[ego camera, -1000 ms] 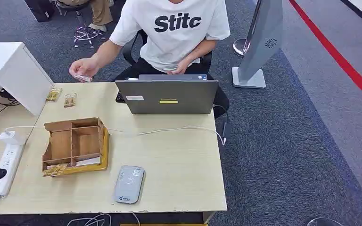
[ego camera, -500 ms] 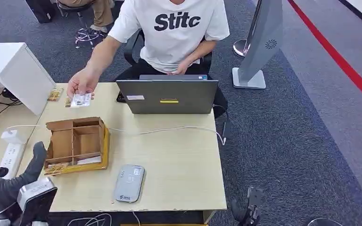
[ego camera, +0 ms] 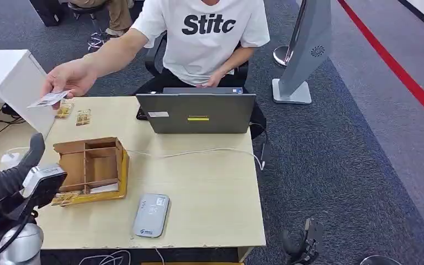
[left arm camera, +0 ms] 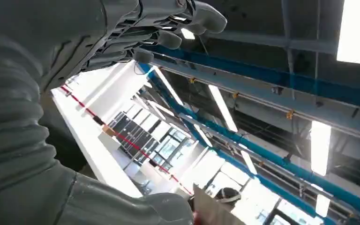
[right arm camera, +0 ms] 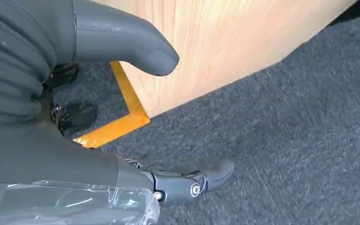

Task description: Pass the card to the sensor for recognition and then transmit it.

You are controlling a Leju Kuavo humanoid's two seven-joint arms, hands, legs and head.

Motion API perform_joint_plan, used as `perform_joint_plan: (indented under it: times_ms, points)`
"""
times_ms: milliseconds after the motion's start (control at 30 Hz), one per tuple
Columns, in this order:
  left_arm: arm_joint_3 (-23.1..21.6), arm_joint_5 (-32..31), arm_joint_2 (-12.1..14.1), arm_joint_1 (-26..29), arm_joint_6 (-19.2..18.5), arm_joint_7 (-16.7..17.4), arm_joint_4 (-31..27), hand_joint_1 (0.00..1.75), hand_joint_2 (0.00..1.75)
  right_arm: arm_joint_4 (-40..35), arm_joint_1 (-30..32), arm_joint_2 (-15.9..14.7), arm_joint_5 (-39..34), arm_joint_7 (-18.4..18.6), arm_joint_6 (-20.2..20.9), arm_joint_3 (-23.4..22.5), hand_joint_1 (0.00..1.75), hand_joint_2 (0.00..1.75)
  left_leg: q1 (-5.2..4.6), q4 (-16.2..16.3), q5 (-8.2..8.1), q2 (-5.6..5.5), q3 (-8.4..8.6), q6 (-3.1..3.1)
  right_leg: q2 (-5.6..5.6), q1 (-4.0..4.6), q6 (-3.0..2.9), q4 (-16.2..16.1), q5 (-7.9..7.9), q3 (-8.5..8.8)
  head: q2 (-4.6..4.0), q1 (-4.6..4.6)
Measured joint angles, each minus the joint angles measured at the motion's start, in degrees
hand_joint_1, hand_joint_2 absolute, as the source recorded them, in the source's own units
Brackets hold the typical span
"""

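Card (ego camera: 48,99) held out by person's hand (ego camera: 69,77), above/beyond wooden tray (ego camera: 88,171), for handover; left hand (ego camera: 16,171) raised beside tray, prob. empty, fingers apart; right hand (right arm camera: 122,51) hangs empty.

A pale wood-grain table (ego camera: 210,182) carries a grey laptop (ego camera: 196,113) marked with a yellow strip, a brown cardboard divider tray (ego camera: 88,165) on a yellow base, and a light grey rounded sensor pad (ego camera: 151,215), and is crossed by a white cable (ego camera: 199,153). The seated person's white T-shirt (ego camera: 207,33) bears black lettering, and the small card (ego camera: 48,99) in that person's hand is whitish. Dark grey-blue carpet (ego camera: 331,165) runs under a red floor line (ego camera: 392,61), while the robot's left hand (ego camera: 8,176) is dark grey above silver.
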Motion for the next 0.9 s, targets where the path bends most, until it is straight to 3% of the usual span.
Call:
perform_joint_plan:
  times_ms: [133, 233, 433, 567, 633, 900]
  points:
    - [2.1, -0.3, 1.6, -0.7, -0.7, 1.2, 4.1, 0.00, 1.75, 0.0, 0.4, 0.0, -0.8, -0.5, 3.2, -0.4, 0.00, 1.75, 0.00, 0.0, 0.00, 0.00, -0.02, -0.01, -0.01, 0.00, 0.00, 0.0, 0.00, -0.06, 0.00, 0.00]
    - [3.6, -0.8, 2.8, -2.9, -1.1, 1.2, 10.3, 0.00, 1.75, 0.0, 0.4, 0.0, -1.1, 0.2, 6.1, -0.8, 0.00, 1.75, 0.01, 0.0, 0.03, -0.01, -0.04, -0.02, 0.00, 0.00, -0.01, 0.0, 0.01, -0.06, 0.00, 0.00]
    - [5.4, -1.3, 3.9, -4.8, -1.5, 1.1, 18.7, 0.00, 1.75, 0.0, 0.6, 0.0, 0.0, 0.2, 6.1, -0.8, 0.00, 1.75, 0.00, 0.0, 0.03, 0.03, -0.08, -0.02, 0.05, 0.00, -0.02, 0.0, 0.02, -0.09, 0.00, -0.02]
    - [5.8, -1.4, 4.4, -5.1, -1.5, 1.1, 21.0, 0.00, 1.75, 0.0, 0.7, 0.0, 0.0, 0.2, 5.8, -0.8, 0.00, 1.75, 0.00, 0.0, 0.03, 0.04, -0.15, -0.02, 0.07, 0.00, -0.02, 0.0, 0.02, -0.17, 0.00, 0.00]
    - [6.0, -2.3, 4.4, -5.2, -1.8, 1.4, 21.9, 1.75, 1.75, 0.0, 0.7, 0.0, 0.0, 0.2, 5.8, -0.8, 0.00, 1.75, -0.01, 0.0, 0.03, 0.03, -0.16, -0.02, 0.05, 0.00, -0.02, 0.0, 0.02, -0.18, 0.00, 0.00]
    - [6.0, -5.0, 5.2, -6.0, -2.2, 2.1, 26.2, 1.75, 1.75, 0.0, 0.7, 0.0, 0.1, 0.5, 6.4, -0.8, 0.00, 1.75, 0.01, 0.0, 0.03, 0.04, -0.16, -0.03, 0.06, 0.00, -0.03, 0.0, 0.02, -0.21, 0.00, 0.00]
